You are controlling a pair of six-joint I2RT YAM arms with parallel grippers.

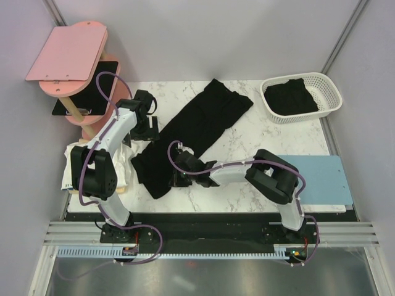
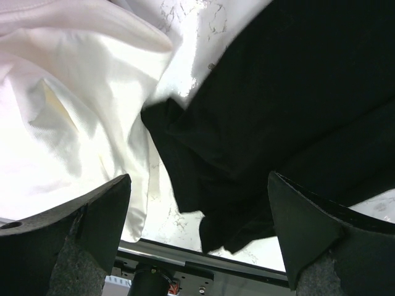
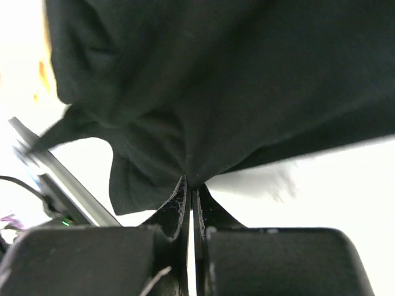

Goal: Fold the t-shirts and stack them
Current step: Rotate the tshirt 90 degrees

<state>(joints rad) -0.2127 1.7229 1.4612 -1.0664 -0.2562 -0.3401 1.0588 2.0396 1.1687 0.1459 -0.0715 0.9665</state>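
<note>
Two black garments show from above. A black t-shirt [image 1: 203,123] lies stretched on a diagonal across the marble worktop [image 1: 259,145], from near the far edge down toward the near left. A second t-shirt [image 1: 290,97] sits bunched in the white basket [image 1: 330,92] at the far right corner. The left arm [image 1: 117,132] reaches along the long shirt's left side, above a white cloth [image 1: 126,163] at the worktop's left edge. The right arm [image 1: 237,172] stretches leftward, its tip at the shirt's near part. A pale blue mat [image 1: 321,179] lies at the near right, and a pink shelf stand [image 1: 65,55] rises at the far left.

From the left wrist, the left fingers [image 2: 92,228] stand wide apart with nothing gripped. Beyond them the black t-shirt [image 2: 290,111] shows a rumpled edge beside the white cloth [image 2: 68,123], with bare marble between the two lower down.

From the right wrist, the right fingers [image 3: 176,213] are pressed together, clamped on a pinch of the black t-shirt [image 3: 234,80] — its fabric gathers into folds at the tips and fills the upper part of the view.
</note>
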